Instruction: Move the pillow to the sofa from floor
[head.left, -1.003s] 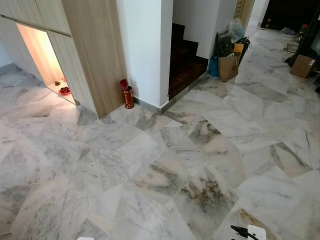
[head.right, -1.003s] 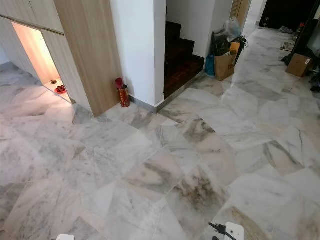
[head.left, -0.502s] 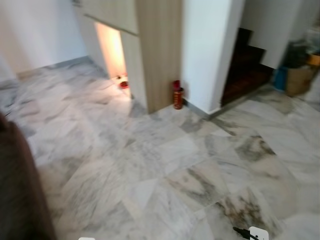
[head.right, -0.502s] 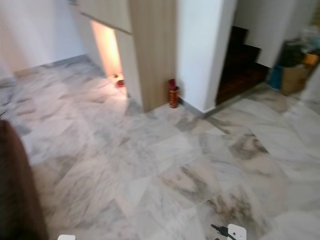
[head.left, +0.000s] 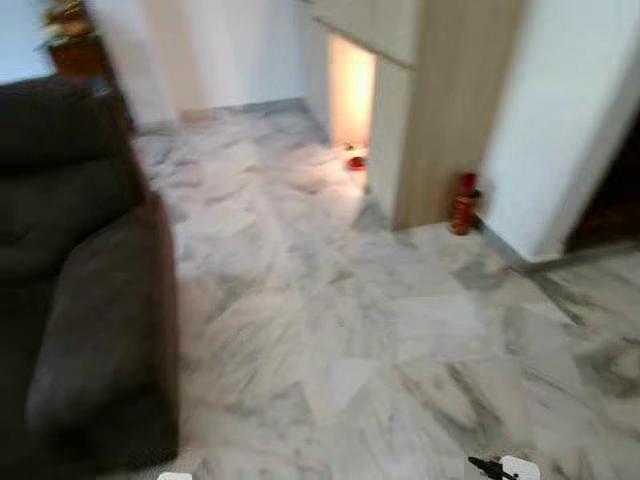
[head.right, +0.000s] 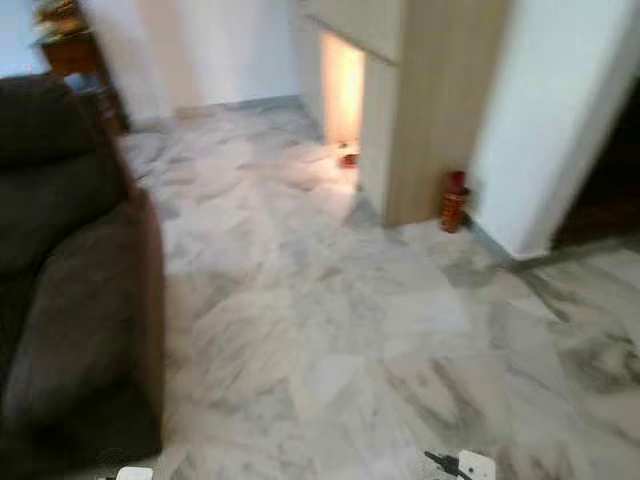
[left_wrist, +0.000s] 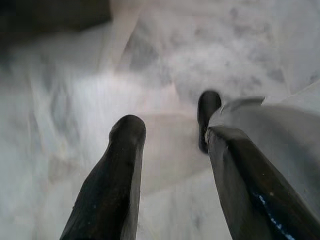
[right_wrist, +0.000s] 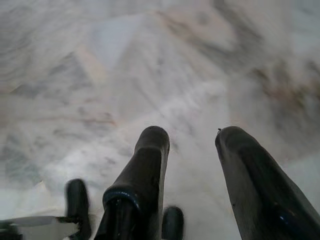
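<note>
Scanning a blurred room, we see the dark brown sofa (head.left: 80, 270) on our left, marble floor (head.left: 360, 330) ahead, a lit niche in the wooden cabinet (head.left: 440, 110), and a red canister (head.left: 462, 203) at its foot. Pillow not located: nothing on the visible floor reads as one, so we cannot say where it lies. Left gripper (left_wrist: 170, 125) hangs over bare marble, fingers apart and holding nothing; right gripper (right_wrist: 192, 137) likewise, fingers spread, nothing between them. Our judgement on handling: a pillow should be light, soft and compressible, not fragile, with fabric unlikely to slip. We would pinch a corner or edge seam, or squeeze it between both grippers, since a shallow mid-face pinch may only gather cloth.
</note>
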